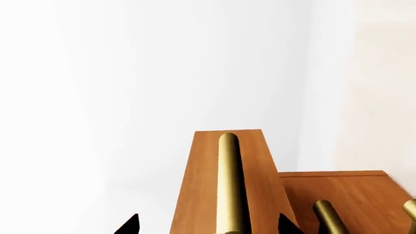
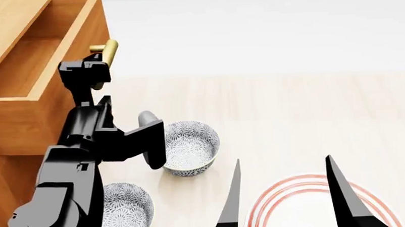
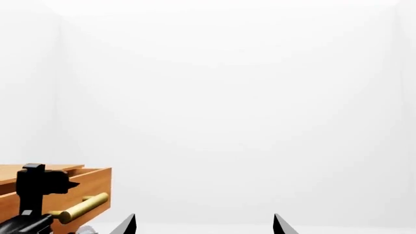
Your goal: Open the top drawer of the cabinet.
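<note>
The top drawer (image 2: pixel 25 64) stands pulled out of the cabinet (image 2: pixel 2 171), and its lighter wood box shows from above. Its brass bar handle (image 2: pixel 109 48) sticks out on the drawer front. My left gripper (image 2: pixel 93 67) is at the handle. In the left wrist view the gripper (image 1: pixel 208 225) is open: its two fingertips (image 1: pixel 130 225) stand wide apart on either side of the handle (image 1: pixel 229 180), with gaps to it. My right gripper (image 2: pixel 286 191) is open and empty above the floor, and also shows in the right wrist view (image 3: pixel 202 225).
Two patterned bowls (image 2: pixel 190 144) (image 2: pixel 128 209) sit on the light floor beside the left arm. A white plate with red rings (image 2: pixel 293 206) lies under the right gripper. Lower drawer fronts (image 1: pixel 351 190) carry like brass handles (image 1: pixel 328 214).
</note>
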Available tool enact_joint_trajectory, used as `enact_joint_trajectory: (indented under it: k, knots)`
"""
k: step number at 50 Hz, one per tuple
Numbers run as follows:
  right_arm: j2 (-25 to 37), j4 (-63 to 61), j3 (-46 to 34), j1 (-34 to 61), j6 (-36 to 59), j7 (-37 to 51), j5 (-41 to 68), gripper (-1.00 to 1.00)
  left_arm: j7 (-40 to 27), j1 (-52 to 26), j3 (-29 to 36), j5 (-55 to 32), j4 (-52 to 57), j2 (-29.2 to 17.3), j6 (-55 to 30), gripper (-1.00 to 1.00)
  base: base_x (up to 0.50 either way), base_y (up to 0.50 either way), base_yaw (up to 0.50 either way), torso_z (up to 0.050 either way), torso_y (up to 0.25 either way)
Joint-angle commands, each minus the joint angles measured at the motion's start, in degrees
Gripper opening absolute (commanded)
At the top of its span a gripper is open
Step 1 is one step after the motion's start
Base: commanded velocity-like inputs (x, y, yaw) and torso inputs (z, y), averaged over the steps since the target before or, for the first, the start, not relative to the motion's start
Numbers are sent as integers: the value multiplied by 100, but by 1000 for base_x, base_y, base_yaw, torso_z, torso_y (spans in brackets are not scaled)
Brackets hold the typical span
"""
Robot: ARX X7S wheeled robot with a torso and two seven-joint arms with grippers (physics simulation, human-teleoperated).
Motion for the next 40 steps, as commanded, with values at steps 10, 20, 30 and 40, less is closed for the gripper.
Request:
enact_joint_trajectory:
  k: [10, 20, 30, 40]
  knots:
    - [33, 32, -36, 19, -31, 27, 19, 100, 305, -129, 153, 467, 1584, -359, -361, 100, 0, 0, 0, 0, 0]
    - [54, 48, -130, 61, -27, 5, -22, 100, 801, -136, -621, 236, 3416, -435, -840, 100, 0, 0, 0, 0, 0]
    - [77, 16, -136, 72, -12, 23, 3, 100, 1678, -309, -1957, -348, 4633, 72, -1851, 100, 0, 0, 0, 0, 0]
    - [88, -14, -205, 105, 42, 31, -9, 100, 2392, -458, -3571, -1041, 4750, 850, -3064, 100, 0, 0, 0, 0, 0]
